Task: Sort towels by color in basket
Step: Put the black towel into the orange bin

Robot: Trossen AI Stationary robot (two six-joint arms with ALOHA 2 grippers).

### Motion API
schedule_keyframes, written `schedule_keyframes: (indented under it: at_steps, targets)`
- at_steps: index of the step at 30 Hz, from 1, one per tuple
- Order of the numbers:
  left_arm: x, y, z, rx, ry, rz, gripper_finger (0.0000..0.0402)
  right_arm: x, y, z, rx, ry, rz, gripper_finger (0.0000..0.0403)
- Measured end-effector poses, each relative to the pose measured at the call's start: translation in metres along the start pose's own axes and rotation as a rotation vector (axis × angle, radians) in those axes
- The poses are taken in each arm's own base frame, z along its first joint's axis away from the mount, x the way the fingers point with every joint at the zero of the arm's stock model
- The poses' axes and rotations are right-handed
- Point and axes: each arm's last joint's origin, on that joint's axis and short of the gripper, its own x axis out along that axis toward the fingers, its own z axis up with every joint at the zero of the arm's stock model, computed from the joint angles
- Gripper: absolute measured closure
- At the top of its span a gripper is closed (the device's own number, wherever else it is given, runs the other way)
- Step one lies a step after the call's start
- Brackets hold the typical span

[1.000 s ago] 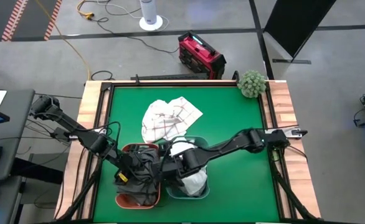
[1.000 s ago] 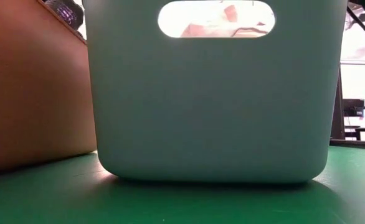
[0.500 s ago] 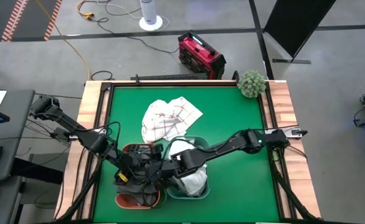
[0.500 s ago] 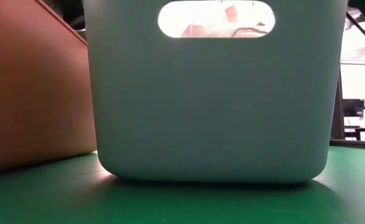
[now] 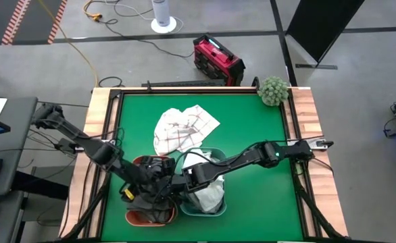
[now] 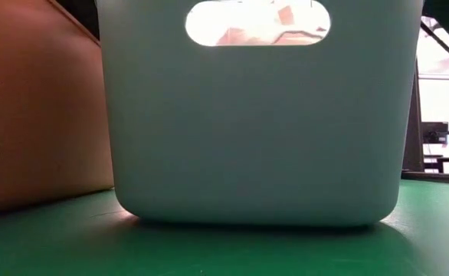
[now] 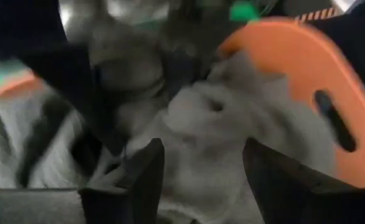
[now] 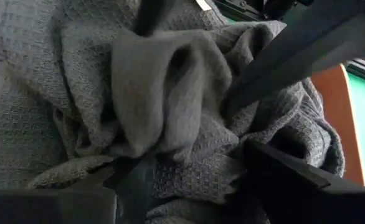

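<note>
The green table (image 5: 252, 135) fills the middle, wooden rails down its sides; two baskets sit side by side at its near edge, an orange basket (image 5: 136, 217) on the left, a pale teal basket (image 5: 219, 156) on the right; from table height the teal basket's wall blocks almost everything. Both arms reach in over the orange one; the left gripper (image 5: 159, 192) hangs down among the grey towels (image 5: 159, 167) heaped there, fingers (image 7: 142, 174) parted with grey cloth bunched between them, though whether they pinch it is not clear; the right gripper (image 5: 184, 182) comes across from the teal side, jaws spread wide over the same grey waffle cloth. A white towel (image 5: 208, 192) lies in the teal basket; a red-checked white towel (image 5: 181, 128) lies loose mid-table; a fuzzy green ball (image 5: 273, 90) sits on the far right corner.
</note>
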Motion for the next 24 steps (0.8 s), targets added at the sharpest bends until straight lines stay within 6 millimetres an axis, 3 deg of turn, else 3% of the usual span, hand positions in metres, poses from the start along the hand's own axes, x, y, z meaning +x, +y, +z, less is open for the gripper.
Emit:
schedule_keyframes:
  at_steps: [10,16,19,24]
  targets:
    - [-0.015,-0.002,0.0,0.051,0.051,-0.005,0.0185,0.0,0.0,-0.002,0.013,0.018,0.001,0.0122]
    - [-0.04,-0.009,0.021,0.055,0.032,-0.01,0.017,-0.002,-0.002,-0.002,0.001,0.034,-0.028,0.0122]
    - [-0.048,-0.01,0.027,0.07,-0.004,0.037,0.0168,-0.009,-0.004,0.002,-0.012,0.047,-0.078,0.0122]
    - [-0.048,-0.007,0.028,0.086,-0.026,0.159,0.0168,-0.041,-0.01,0.015,0.018,0.01,-0.103,0.0122]
